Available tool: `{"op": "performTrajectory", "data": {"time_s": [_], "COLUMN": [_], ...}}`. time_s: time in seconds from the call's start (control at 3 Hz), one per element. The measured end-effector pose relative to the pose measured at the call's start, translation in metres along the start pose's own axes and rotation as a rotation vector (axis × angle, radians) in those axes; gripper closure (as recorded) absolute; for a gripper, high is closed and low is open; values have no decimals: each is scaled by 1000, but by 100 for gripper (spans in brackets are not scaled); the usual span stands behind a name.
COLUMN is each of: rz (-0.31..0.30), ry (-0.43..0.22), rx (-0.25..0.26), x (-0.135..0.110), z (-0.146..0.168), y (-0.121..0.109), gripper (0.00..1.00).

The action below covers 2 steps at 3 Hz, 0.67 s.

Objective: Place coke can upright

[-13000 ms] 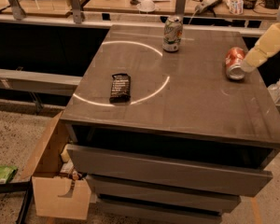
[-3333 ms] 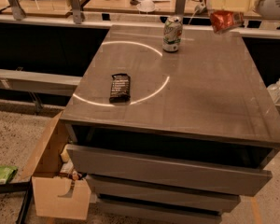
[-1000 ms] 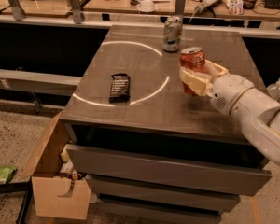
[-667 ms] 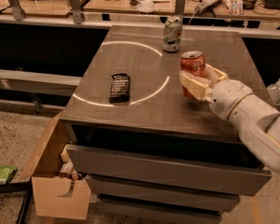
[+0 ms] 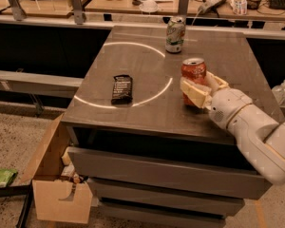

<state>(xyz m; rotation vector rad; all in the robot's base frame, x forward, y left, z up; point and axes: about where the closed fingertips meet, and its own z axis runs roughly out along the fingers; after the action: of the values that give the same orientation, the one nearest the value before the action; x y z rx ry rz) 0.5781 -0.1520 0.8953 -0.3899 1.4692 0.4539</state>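
The coke can (image 5: 194,70), red with a silver top, stands upright on the grey table (image 5: 147,108), right of the white circle line. My gripper (image 5: 200,85) reaches in from the right. Its cream fingers (image 5: 194,93) sit on either side of the can's lower half and are opening. One finger is in front of the can and the other is behind it on the right. The can's base shows below the front finger.
A green-and-white can (image 5: 175,34) stands upright at the back of the table. A dark snack bar (image 5: 121,89) lies on the left part. A cardboard box (image 5: 52,184) sits on the floor at the left. Cluttered benches run along the back.
The can lay on its side at the right edge. The gripper lifted it and brought it to mid-table, where it now stands upright. Over the last second the arm has barely shifted.
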Motion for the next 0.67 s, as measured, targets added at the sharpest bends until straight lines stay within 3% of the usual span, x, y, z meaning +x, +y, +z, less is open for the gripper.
{"op": "performTrajectory", "data": {"time_s": [0.67], "rz": [13], "ry": [-1], "rx": [16], "x": [5], "z": [-4], "y": [2], "gripper": [14]}}
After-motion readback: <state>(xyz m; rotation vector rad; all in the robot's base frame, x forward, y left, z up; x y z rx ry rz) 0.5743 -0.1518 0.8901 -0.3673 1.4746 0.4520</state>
